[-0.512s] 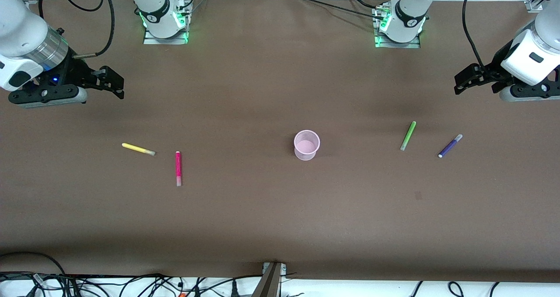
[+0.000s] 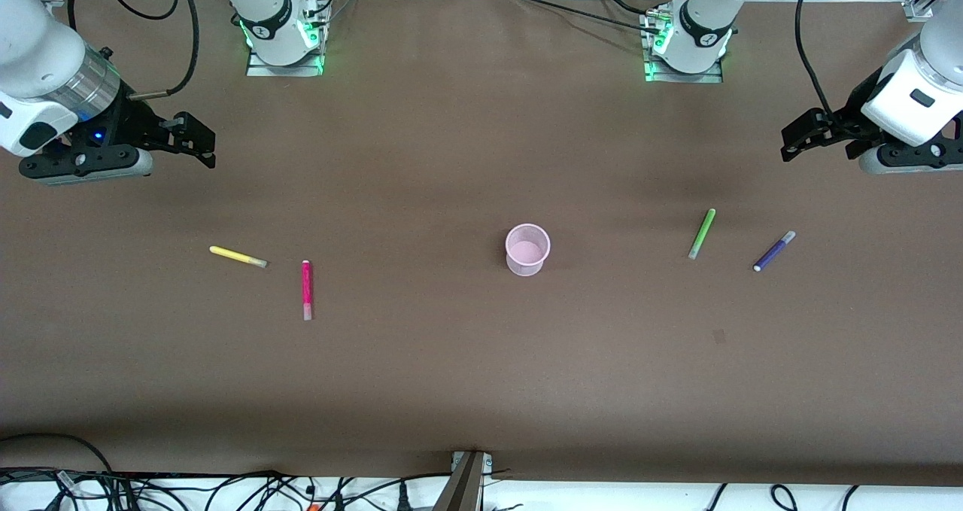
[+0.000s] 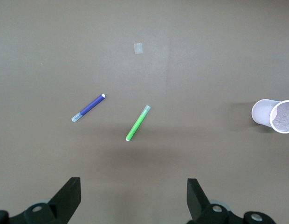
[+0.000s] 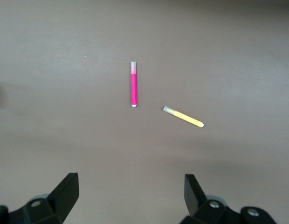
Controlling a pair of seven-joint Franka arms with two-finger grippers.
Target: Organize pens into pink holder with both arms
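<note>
Four marker pens lie flat on the brown table around the pink holder (image 2: 527, 249), none of them having shifted since half a second ago. The holder, a small translucent tapered cup with a thin rim, stands upright and empty near the table's middle. Toward the left arm's end lie the light green pen (image 2: 701, 234) and, well apart from the cup, the purple pen (image 2: 774, 250) with its pale cap, the two angled roughly alike and lying near each other without touching. Toward the right arm's end lie the magenta-pink pen (image 2: 306, 290), pointing almost straight at the front camera, and the yellow pen (image 2: 238, 257), slanted just beside it, slightly farther from that camera.

There is hardly any change: both grippers have stayed practically in place.

Both white jointed arms hang above the table's ends with wrists bent inward. The right gripper hovers over bare table with its black fingers spread wide, holding nothing. The left gripper (image 2: 799, 136) hovers over its own end, fingers likewise apart and empty. A small pale square mark (image 3: 138, 48) shows on the matte tabletop, nearer the front camera than the green pen.
</note>
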